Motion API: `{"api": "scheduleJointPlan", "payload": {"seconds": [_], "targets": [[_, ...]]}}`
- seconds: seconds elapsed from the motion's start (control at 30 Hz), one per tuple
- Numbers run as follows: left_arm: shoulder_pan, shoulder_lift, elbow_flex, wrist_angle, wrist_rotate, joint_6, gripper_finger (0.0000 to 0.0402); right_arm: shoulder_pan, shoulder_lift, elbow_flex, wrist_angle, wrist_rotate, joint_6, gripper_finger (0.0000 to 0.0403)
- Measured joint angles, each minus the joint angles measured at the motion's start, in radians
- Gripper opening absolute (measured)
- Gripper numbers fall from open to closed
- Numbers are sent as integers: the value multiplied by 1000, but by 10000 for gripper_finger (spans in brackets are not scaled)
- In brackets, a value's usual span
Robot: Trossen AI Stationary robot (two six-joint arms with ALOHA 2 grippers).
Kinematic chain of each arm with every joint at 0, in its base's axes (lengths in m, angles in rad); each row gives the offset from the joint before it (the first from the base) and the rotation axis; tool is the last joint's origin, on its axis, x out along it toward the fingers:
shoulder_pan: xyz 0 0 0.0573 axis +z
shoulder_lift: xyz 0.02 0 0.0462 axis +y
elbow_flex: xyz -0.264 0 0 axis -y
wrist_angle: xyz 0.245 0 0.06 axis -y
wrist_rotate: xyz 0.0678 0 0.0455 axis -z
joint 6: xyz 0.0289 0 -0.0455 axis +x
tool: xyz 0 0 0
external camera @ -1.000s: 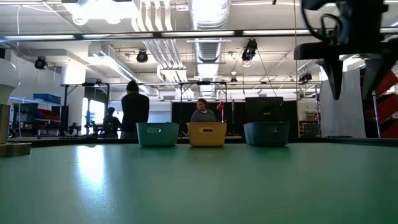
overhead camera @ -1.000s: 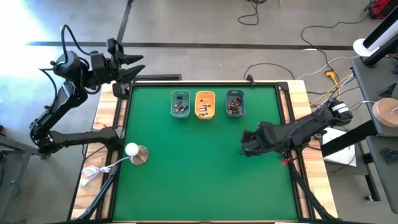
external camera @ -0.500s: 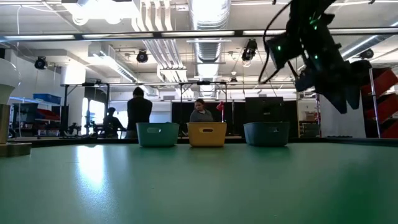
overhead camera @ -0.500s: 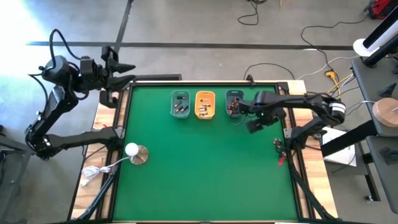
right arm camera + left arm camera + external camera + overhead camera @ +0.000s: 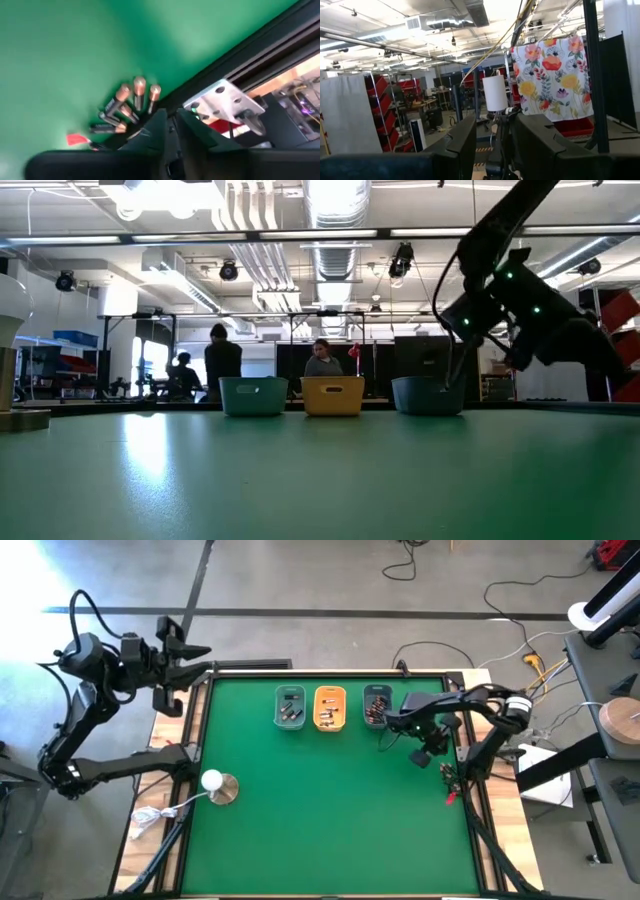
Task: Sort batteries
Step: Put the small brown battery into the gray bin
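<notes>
A grey concrete floor lies around the table, crossed by a dark line and strewn with loose cables on the right. Bright light washes out the floor's far left corner. Seen level across the table, the room is a large workshop hall: silvery ceiling ducts, white pipes and hanging lamps. Three people are at the far side. Elsewhere hang a flowered cloth and a white curtain, beside red storage bins.

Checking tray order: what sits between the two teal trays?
The orange tray of batteries, between the teal trays; the high view shows it.
</notes>
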Motion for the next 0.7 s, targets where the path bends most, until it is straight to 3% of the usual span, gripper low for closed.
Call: {"api": "scheduleJointPlan", "payload": {"seconds": [0.23,0.7], "targets": [[0,-4,0,-59,-3,0,117,21,8,-109,36,-11,-32,10],[0,-5,0,-69,-6,23,117,64,35,-165,128,42,125,9]]}}
